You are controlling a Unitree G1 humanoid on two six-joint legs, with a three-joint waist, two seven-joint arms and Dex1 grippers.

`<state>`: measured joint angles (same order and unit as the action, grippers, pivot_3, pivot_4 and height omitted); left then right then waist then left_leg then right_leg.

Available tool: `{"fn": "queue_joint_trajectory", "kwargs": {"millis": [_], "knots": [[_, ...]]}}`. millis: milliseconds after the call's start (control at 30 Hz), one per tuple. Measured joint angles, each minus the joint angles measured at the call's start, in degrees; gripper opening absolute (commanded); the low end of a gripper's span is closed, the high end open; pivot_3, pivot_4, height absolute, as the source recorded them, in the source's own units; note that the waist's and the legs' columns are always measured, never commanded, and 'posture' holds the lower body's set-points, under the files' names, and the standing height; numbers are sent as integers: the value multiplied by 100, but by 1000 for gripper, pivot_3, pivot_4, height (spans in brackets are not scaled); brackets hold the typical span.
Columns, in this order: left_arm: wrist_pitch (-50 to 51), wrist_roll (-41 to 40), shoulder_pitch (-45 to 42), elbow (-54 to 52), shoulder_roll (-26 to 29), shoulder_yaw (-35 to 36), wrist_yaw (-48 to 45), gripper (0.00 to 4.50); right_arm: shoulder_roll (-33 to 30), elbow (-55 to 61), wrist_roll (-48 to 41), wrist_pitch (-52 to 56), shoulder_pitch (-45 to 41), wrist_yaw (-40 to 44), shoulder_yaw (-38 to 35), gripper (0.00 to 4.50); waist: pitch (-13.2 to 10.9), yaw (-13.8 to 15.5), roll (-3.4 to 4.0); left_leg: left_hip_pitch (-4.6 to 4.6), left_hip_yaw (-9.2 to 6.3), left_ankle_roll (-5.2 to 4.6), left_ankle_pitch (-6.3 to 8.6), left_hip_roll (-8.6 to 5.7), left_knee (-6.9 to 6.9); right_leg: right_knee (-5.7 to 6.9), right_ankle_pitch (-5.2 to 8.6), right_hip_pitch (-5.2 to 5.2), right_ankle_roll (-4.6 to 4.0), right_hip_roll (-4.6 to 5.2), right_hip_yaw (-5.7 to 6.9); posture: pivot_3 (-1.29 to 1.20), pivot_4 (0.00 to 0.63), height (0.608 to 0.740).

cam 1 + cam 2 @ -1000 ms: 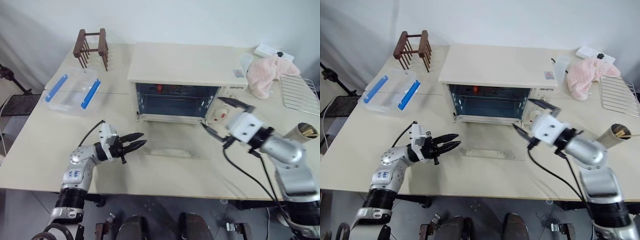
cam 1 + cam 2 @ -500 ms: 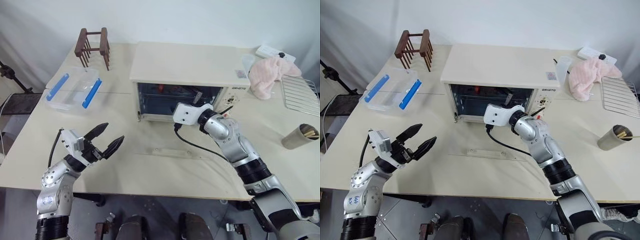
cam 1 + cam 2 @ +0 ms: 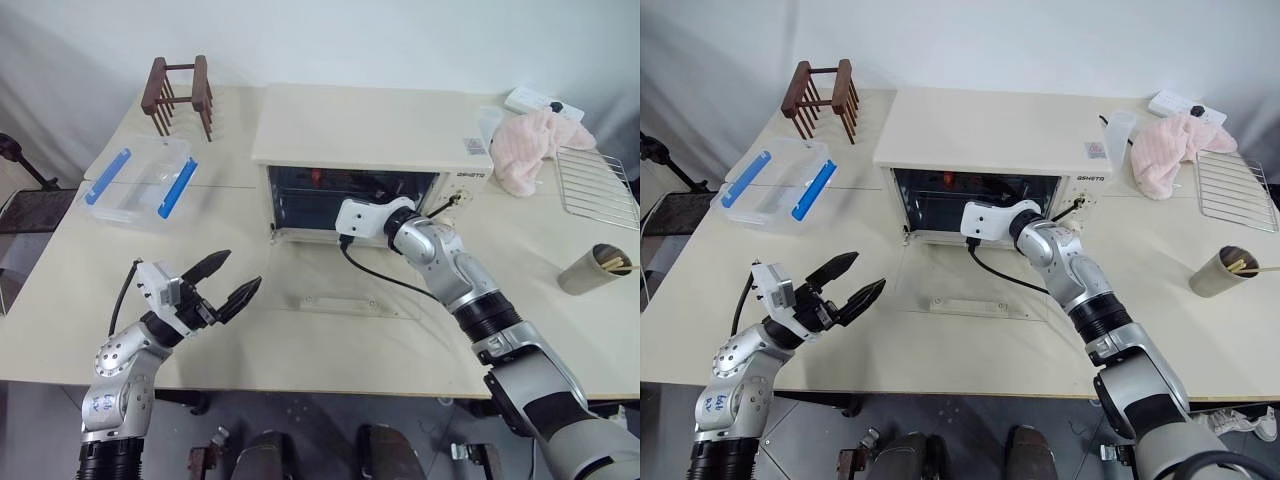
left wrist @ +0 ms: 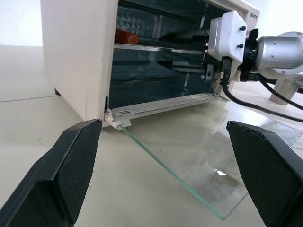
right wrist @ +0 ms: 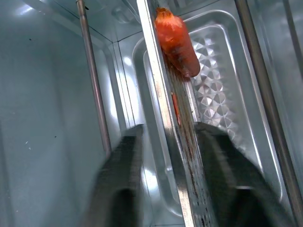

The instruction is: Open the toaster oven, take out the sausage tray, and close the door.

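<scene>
The cream toaster oven (image 3: 370, 125) stands mid-table with its glass door (image 3: 350, 285) folded down flat on the table, bar handle (image 3: 345, 303) nearest me. My right gripper (image 5: 168, 137) reaches inside the oven, open around the front rim of the sausage tray (image 5: 208, 94), one finger on each side. The shiny, brown-stained tray holds a red sausage (image 5: 176, 40) at its far end. My left gripper (image 3: 228, 280) hovers open over the table, left of the door and apart from it.
A clear box with blue clips (image 3: 140, 180) and a wooden rack (image 3: 180, 95) sit at the far left. On the right are a pink cloth (image 3: 535, 145), a wire rack (image 3: 595, 185) and a cup of sticks (image 3: 592, 268).
My right gripper went from in front of the oven into its cavity and put its open fingers around the tray's rim. My left gripper opened wide and drew back left, away from the door handle.
</scene>
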<state>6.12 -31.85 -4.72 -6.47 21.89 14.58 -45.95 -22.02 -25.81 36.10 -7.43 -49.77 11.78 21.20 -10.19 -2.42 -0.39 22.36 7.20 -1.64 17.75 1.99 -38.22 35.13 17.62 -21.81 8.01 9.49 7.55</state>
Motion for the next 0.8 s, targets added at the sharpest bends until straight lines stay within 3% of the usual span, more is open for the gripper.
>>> {"fn": "queue_joint_trajectory", "kwargs": {"millis": [67,467,667,800], "knots": [[0,0,-105,20,-9,-23,0,4500,-106,117,149,-1,-2,72,68,10,0,10,-1,1,-3,0,0,0,0,0,0,0,0,0,1,0,150,740],[-11,0,-421,76,-122,-179,2,4500,-248,787,178,1,157,612,87,10,3,-50,-7,19,2,0,0,-2,10,-2,0,-24,0,-1,2,0,150,740],[-22,3,-854,293,-180,-286,-21,4500,-329,999,139,-47,170,830,83,10,3,-82,-7,73,2,0,-4,-20,2,20,0,-82,0,-3,5,0,150,740],[-30,2,-1045,434,-194,-330,-52,4500,-576,1627,-24,-114,543,1121,12,10,3,-60,-7,74,-11,0,-4,-21,7,24,0,-82,0,-4,15,0,150,740]]}}
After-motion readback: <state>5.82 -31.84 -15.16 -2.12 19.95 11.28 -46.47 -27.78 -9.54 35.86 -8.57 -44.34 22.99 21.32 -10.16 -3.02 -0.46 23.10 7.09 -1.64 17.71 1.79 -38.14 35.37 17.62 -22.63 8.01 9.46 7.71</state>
